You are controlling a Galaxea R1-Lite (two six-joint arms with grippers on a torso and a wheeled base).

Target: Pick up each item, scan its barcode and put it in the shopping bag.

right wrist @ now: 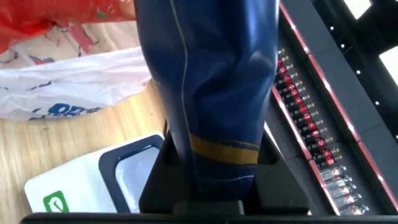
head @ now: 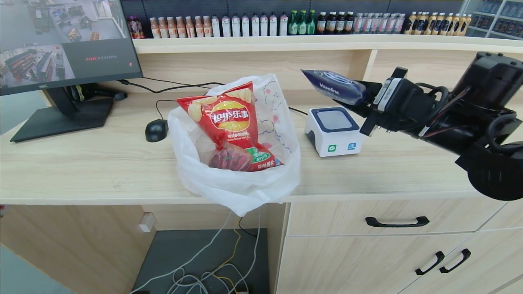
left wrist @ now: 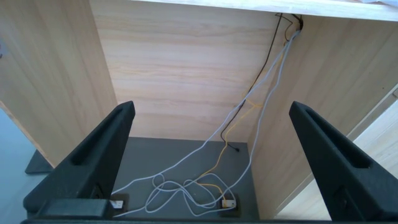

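Gripping dark blue pouch [head: 335, 86] by one end in right gripper [head: 360, 99], jaws clamping tight. Holding it in the air above scanner [head: 333, 131] on counter [head: 81, 163], long axis lying near level, free end pointing toward robot's left, toward shopping bag [head: 239, 185] containing red chips bag [head: 224, 118]. Hanging left gripper [left wrist: 212, 115] below counter, spread wide, grasping nothing.

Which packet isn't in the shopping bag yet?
The dark blue pouch, clamped in the right gripper near the scanner; the red crisp packet already stands inside the white shopping bag.
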